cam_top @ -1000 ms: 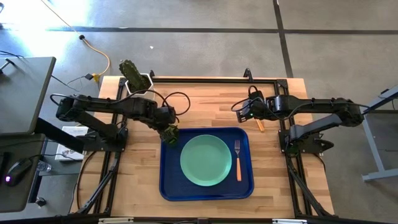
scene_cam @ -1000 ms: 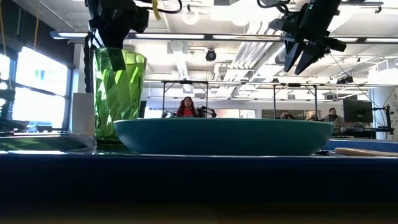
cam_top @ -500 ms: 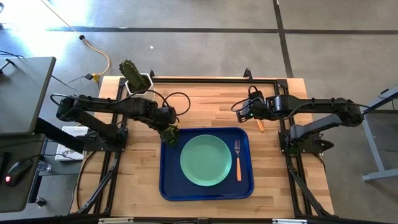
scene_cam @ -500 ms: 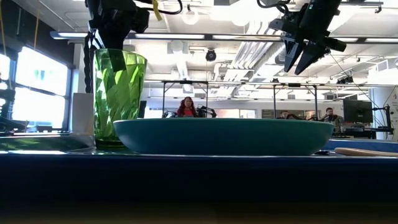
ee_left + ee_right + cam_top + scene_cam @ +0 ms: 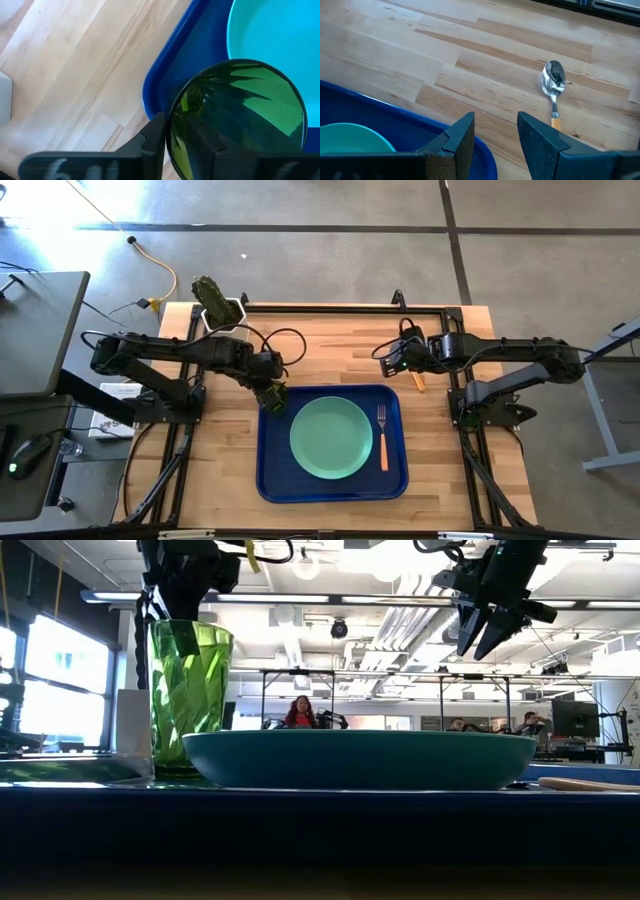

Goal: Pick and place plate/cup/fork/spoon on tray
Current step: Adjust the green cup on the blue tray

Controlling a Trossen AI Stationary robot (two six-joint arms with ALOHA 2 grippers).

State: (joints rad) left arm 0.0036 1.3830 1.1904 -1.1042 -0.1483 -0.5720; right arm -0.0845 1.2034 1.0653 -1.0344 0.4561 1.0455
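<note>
Left fingers (image 5: pixel 157 142) loosened on cup (image 5: pixel 240 117), cup shifted slightly

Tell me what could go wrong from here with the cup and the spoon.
The translucent green cup stands in the dark blue plastic tray corner beside the mint-green plate; the left pincer straddles its rim and could tip it when lifting away. The orange-handled metal spoon lies flat on the wooden table, so the open right pincer may slip off.
</note>
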